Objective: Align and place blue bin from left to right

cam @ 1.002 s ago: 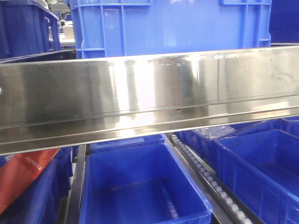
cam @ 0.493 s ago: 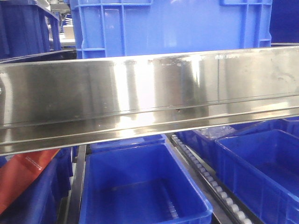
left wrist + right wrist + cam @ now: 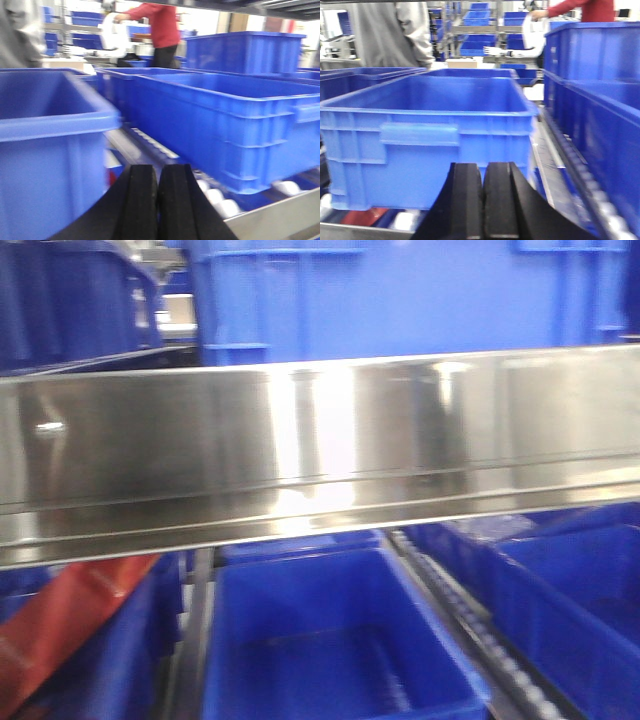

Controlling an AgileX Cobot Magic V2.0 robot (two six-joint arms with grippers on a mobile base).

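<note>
Left gripper [image 3: 158,200]: jaws pressed together, nothing held. A crate wall [image 3: 45,150] stands just left of the jaws; a long crate [image 3: 225,130] sits on white rollers [image 3: 220,200] ahead and to their right.

Right gripper [image 3: 484,200]: jaws pressed together, nothing held. The blue bin [image 3: 425,135] stands directly ahead of the jaws, apart from them. Another crate [image 3: 610,140] stands to their right.

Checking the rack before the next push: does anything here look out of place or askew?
One oddity: a red-orange flat packet leans diagonally at lower left under the shiny steel rail, among the blue plastic bins. Nothing looks spilled or visibly damaged, though the front view is blurred.
</note>
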